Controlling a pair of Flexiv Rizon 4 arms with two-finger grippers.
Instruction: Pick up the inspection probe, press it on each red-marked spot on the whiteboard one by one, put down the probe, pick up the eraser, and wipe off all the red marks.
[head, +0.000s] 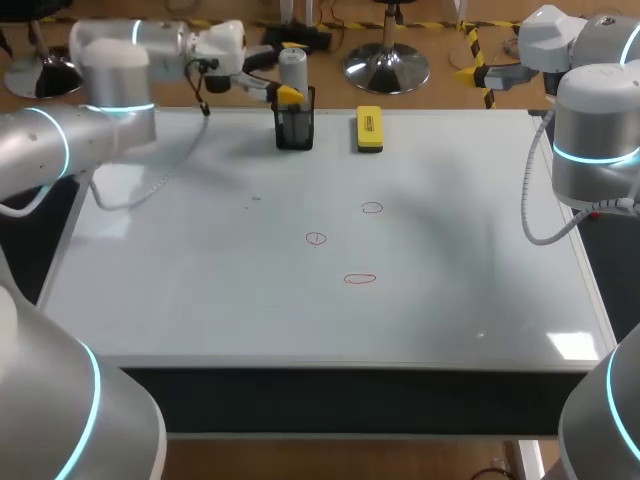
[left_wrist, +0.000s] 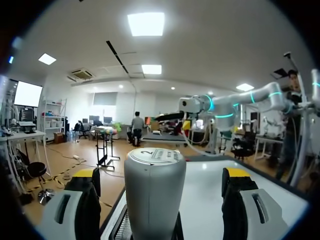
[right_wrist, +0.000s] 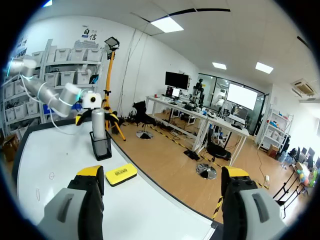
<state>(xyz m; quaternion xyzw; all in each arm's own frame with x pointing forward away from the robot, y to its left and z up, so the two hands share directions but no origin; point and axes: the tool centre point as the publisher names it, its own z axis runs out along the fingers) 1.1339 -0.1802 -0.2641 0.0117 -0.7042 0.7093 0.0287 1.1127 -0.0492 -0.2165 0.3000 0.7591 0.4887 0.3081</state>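
Probe (head: 292, 70): pale grey cylinder with a flat round cap. It stands upright in a black mesh holder (head: 294, 130) at the far edge of the whiteboard (head: 200, 290).

Yellow eraser (head: 369, 129) lies flat just right of the holder, not touching it.

Three red marks (head: 360, 279) are mid-board, on the near side of the holder and well apart from it.

Left gripper (left_wrist: 160, 197) is at the probe's upper part, with one finger on each side. The left wrist view shows a gap on both sides, so the fingers are spread and not gripping. The probe sits roughly centred between them, cap above the yellow tips.

Left arm (head: 110, 75) comes in from the far left. Its wrist is about horizontal and the fingers point right along the far edge.

Right gripper (right_wrist: 162, 175) has its fingers wide apart with nothing between them. It is past the board's far right corner, well apart from the eraser and probe.

Right arm (head: 595, 130) is upright at the right edge.
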